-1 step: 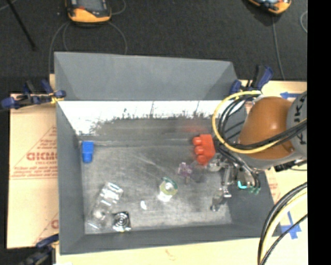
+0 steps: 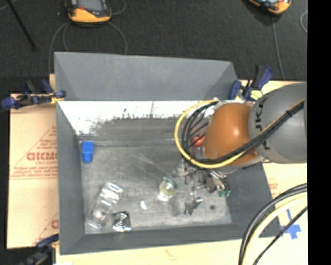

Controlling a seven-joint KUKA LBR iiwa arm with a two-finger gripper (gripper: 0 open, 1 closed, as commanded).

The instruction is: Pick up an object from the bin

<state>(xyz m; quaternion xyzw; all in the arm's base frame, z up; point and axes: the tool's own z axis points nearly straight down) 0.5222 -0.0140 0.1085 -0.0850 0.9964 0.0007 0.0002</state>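
floor: dark carpet | on it: orange-black device, thin cables

blue block sat at far left, well apart from the rest. clear plastic piece lay front-left, round metal part just beside it.

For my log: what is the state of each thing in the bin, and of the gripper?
gripper: low in the bin, right side.
green-white round thing: loose, left of the gripper.
blue block: by the left wall.
clear plastic pieces: heaped, front left corner.
metal round piece: beside them.
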